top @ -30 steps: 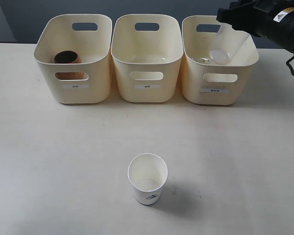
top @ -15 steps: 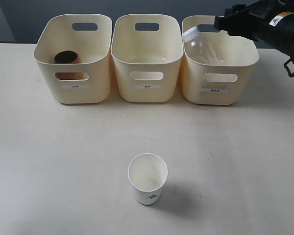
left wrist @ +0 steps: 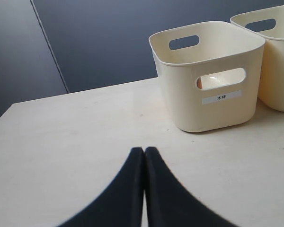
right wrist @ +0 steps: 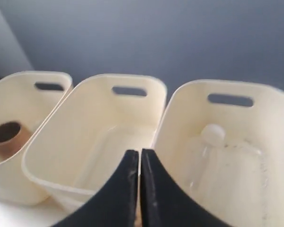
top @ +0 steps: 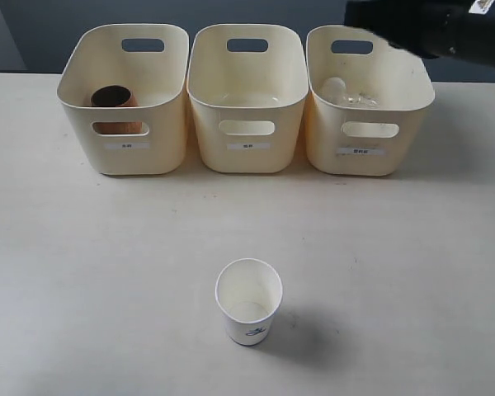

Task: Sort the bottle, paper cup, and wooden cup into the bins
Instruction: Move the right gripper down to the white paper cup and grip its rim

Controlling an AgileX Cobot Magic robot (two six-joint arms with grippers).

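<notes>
Well away from the right gripper (right wrist: 138, 165), whose jaws are together and empty above the bins (top: 247, 165), the paper cup (top: 248, 300) stands upright on the worktop (top: 107, 272). It looks light and crushable, so a gentle pinch across its rim seems safest.

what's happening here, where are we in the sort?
Two of three items are binned. The wooden cup sits in the left bin, and the bottle lies in the right bin. The middle bin holds nothing visible. The paper cup stands on the table, untouched. The right end effector hangs shut above the bins; the left end effector is shut and idle.
</notes>
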